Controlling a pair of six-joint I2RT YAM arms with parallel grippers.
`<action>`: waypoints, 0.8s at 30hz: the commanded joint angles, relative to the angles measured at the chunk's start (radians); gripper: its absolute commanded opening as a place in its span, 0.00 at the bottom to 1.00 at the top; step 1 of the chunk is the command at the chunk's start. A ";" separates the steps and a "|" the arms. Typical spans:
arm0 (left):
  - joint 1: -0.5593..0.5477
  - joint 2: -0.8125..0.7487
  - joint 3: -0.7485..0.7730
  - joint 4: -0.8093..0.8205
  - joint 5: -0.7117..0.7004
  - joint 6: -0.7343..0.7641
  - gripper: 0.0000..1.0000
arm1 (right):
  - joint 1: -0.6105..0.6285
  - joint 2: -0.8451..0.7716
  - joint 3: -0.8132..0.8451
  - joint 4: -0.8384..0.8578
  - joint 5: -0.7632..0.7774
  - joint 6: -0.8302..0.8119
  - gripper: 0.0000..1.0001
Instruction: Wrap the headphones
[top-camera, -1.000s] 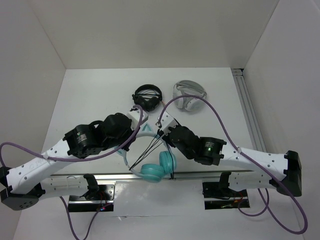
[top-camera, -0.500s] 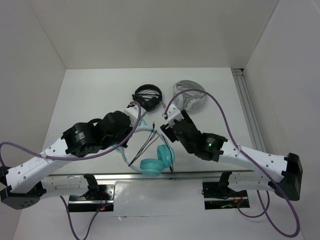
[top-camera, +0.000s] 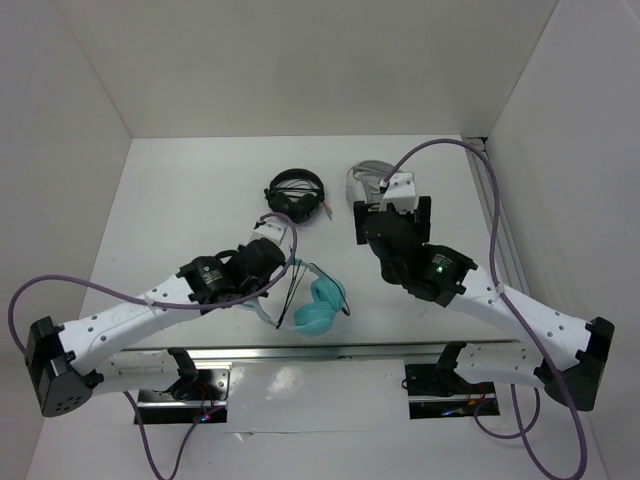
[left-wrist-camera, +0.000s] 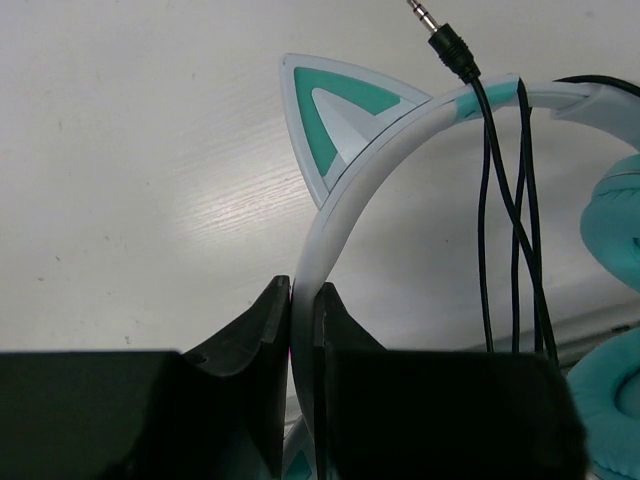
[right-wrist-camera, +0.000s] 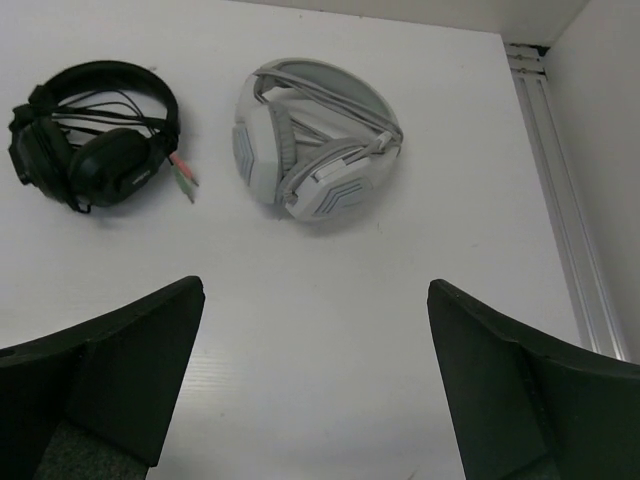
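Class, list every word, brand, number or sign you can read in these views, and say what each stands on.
None can be read in any view.
The teal headphones, the black headphones and the grey-white headphones show no lettering, logo or number.

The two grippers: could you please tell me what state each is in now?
Left gripper: closed on the headphones, at the headband.
Right gripper: open, empty.

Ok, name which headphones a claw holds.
The teal cat-ear headphones: left claw shut on their headband. The black headphones and grey-white headphones lie free.
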 joint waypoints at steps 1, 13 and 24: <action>0.020 0.008 -0.077 0.254 -0.097 -0.156 0.00 | -0.002 -0.035 0.059 -0.105 0.024 0.115 1.00; 0.284 0.098 -0.346 0.776 0.007 -0.089 0.00 | -0.002 -0.197 -0.008 -0.142 -0.086 0.135 1.00; 0.354 0.328 -0.301 0.829 0.176 -0.050 0.02 | -0.002 -0.178 -0.019 -0.133 -0.106 0.117 1.00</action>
